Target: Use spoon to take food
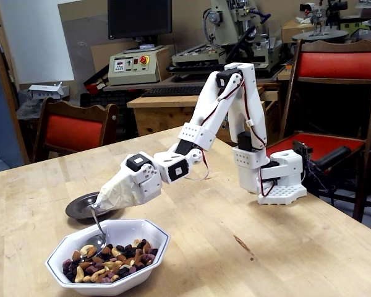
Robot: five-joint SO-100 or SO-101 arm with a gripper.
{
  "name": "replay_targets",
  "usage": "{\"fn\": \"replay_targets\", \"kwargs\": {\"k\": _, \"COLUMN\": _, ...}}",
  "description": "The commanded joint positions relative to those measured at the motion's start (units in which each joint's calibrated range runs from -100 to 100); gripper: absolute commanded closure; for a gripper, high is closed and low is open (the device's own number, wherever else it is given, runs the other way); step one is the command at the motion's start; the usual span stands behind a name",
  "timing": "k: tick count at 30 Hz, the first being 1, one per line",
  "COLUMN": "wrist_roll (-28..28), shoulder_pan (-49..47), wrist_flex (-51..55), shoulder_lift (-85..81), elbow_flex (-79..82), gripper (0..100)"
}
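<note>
My shiny silver metal spoon (98, 234) hangs with its oval bowl down in the heap of tan cashews, brown almonds and dark raisin-like pieces (105, 261), near the far left side of the white eight-sided ceramic bowl (149, 255). The thin handle rises steeply into a beige cloth wrapping that covers the white two-finger gripper (108, 199). The cloth hides the fingers, so I cannot tell how wide they stand; I judge it is there to bind the handle fast so the spoon cannot twist under load. I read the steep handle as a scooping pose, with the spoon's bowl buried low enough to catch pieces. Just behind sits a small dark round saucer (81, 208), empty as far as I see, likely where the scoop goes. Everything rests on the pale wooden table (247, 253).
</note>
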Motion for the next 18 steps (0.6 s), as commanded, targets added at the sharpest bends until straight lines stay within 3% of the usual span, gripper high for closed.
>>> {"fn": "replay_targets", "kwargs": {"k": 1, "wrist_roll": -0.1, "shoulder_pan": 0.5, "wrist_flex": -1.5, "shoulder_lift": -1.2, "elbow_flex": -3.4, "gripper": 96}}
{"fn": "replay_targets", "kwargs": {"k": 18, "wrist_roll": -0.1, "shoulder_pan": 0.4, "wrist_flex": -1.5, "shoulder_lift": -2.0, "elbow_flex": -3.3, "gripper": 96}}
